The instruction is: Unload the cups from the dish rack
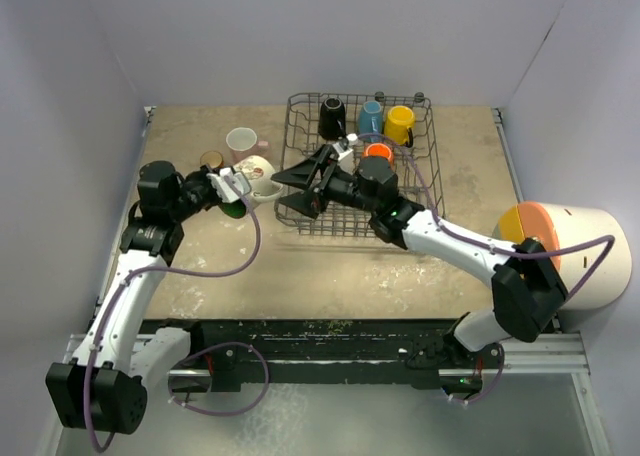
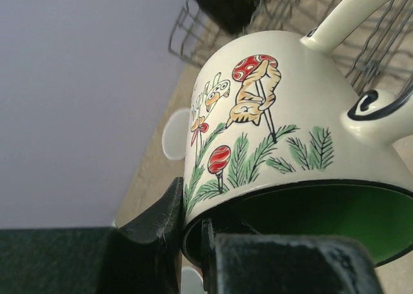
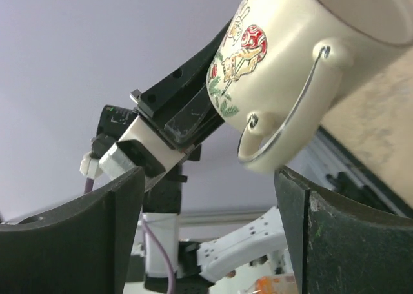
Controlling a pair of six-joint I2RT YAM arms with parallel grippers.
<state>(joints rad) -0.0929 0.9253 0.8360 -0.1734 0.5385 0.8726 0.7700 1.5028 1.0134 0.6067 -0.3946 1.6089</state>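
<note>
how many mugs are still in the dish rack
4: black ceramic mug, blue mug and yellow mug along the grey wire rack's far side, orange mug just nearer. Others may be hidden.

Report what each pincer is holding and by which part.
The left pincer holds the white mug by its rim, one finger inside the green interior and one outside. The right pincer is open and holds nothing.

The white mug (image 2: 277, 113) is cropped by the left wrist view's top and right edges.
</note>
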